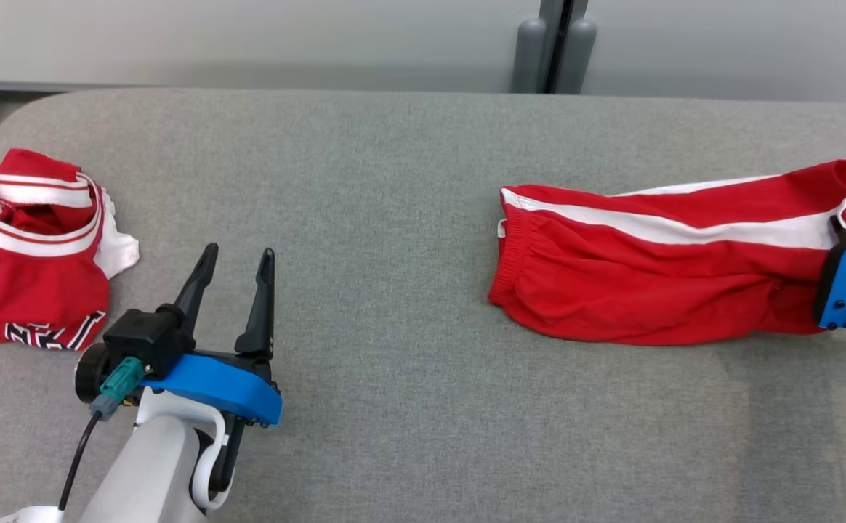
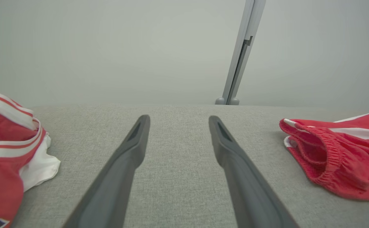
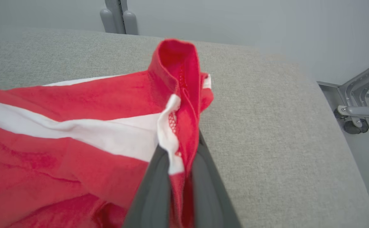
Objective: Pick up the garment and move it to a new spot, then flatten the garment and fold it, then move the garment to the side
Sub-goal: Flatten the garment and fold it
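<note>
My right claw is pinched on the hem of the red shorts lying at three o'clock on the table, my left claw wide and idle at eight, so this is the folding: next, I judge, the hem goes left over the rest of the shorts.

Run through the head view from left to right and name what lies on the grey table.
bundled red and white jersey → left gripper, open over bare table → red shorts with a white stripe → right gripper, closed on the shorts' right end
</note>
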`<state>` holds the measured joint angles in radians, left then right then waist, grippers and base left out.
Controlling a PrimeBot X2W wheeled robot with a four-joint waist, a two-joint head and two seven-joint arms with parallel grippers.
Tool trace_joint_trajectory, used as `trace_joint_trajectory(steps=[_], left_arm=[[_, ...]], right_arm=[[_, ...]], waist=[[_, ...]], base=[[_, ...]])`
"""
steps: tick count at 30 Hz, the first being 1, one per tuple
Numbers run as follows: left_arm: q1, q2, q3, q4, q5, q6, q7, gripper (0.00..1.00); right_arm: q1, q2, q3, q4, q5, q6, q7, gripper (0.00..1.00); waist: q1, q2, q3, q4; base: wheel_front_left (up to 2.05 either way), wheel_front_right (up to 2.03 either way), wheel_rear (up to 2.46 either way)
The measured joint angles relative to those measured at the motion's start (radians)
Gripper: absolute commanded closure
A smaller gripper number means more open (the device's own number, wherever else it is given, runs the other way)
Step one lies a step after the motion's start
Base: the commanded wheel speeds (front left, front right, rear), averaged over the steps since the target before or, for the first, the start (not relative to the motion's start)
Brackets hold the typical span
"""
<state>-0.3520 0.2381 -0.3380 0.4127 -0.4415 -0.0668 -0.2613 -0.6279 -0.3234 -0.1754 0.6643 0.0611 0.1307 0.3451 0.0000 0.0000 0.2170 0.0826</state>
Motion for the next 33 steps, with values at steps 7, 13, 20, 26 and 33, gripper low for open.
trace_joint_trajectory(steps=[7, 13, 20, 26, 33], left_arm=[[0.003, -0.01, -0.016, 0.0, -0.006, 0.0, 0.005, 0.0], [0.012, -0.015, -0.026, -0.001, -0.01, 0.003, 0.005, 0.0], [0.006, -0.026, -0.038, 0.0, -0.015, 0.003, 0.009, 0.0], [-0.01, -0.039, -0.046, 0.006, -0.016, -0.001, 0.007, 0.0], [-0.016, -0.035, -0.043, 0.018, -0.017, -0.003, 0.004, 0.0]], right_arm=[[0.04, 0.046, 0.075, -0.139, 0.001, 0.0, 0.071, 1.0], [0.037, 0.102, 0.235, -0.225, 0.033, 0.0, 0.15, 1.0], [-0.017, 0.147, 0.41, -0.199, 0.087, 0.0, 0.206, 1.0], [-0.051, 0.164, 0.476, -0.132, 0.117, 0.0, 0.203, 1.0], [-0.064, 0.162, 0.525, -0.122, 0.188, 0.0, 0.191, 0.0]], waist=[[0.0, 0.0, -0.038, 0.0], [0.0, 0.0, -0.04, 0.021], [0.0, 0.0, -0.027, 0.063], [0.0, 0.0, -0.012, 0.101], [0.0, 0.0, -0.015, 0.103]], base=[[0.0, 0.0, 0.0], [0.0, 0.0, 0.0], [0.0, 0.0, 0.0], [0.0, 0.0, 0.0], [0.0, 0.0, 0.0]])
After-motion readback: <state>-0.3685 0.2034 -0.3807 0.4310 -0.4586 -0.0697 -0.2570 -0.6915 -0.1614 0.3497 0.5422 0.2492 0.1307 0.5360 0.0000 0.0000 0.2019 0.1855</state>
